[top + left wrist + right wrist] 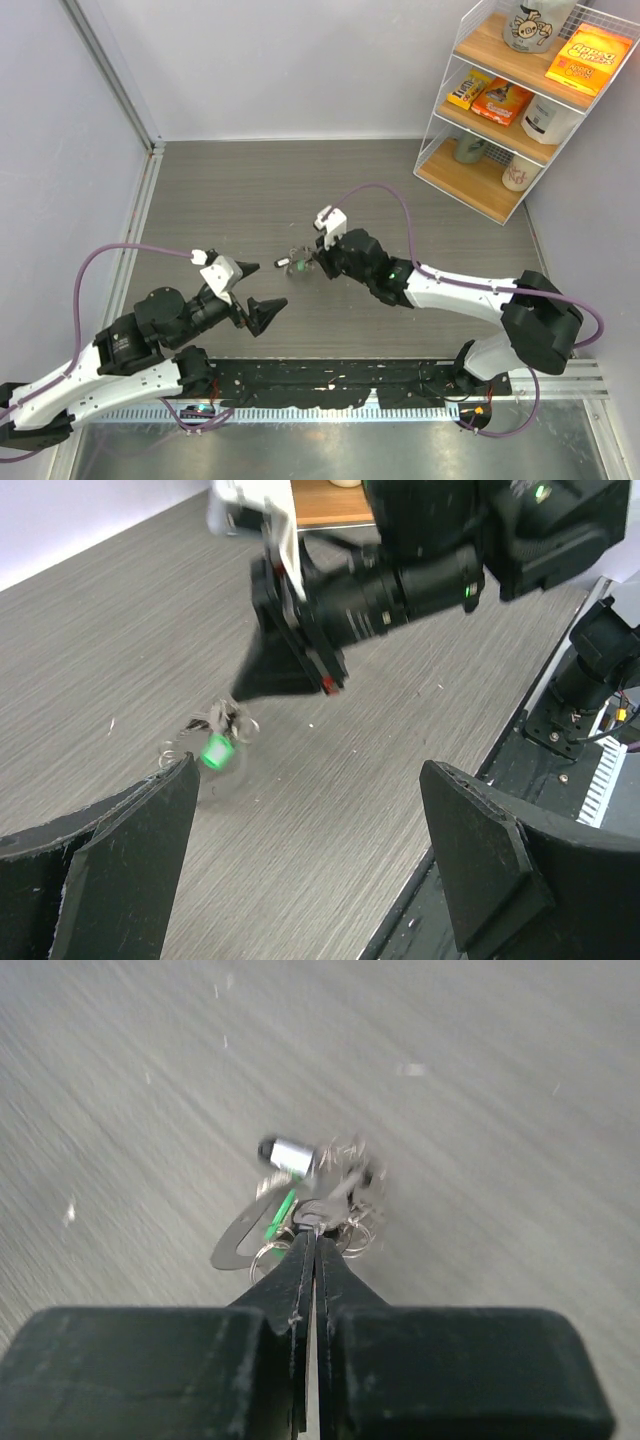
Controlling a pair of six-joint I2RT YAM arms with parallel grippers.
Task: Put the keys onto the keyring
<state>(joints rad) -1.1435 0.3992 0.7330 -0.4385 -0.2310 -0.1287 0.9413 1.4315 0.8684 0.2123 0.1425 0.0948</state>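
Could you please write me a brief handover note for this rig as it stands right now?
Left gripper: open, empty, off to the left of the bundle.
Right gripper: shut, tips pinching the keyring bundle, mid-table.
Keys: bunched at the keyring beside its green piece; too blurred to tell which are threaded.
Done: cannot confirm any key is on.
Left: check each key and thread any that is loose.

cams | top: we look down from above and behind the bases, whole counter (230,190) in frame, far | left wrist: low, mid-range, faces the right end effector (238,693) | right wrist: very close, angled down at the counter | all three share the keyring (236,1245) spot
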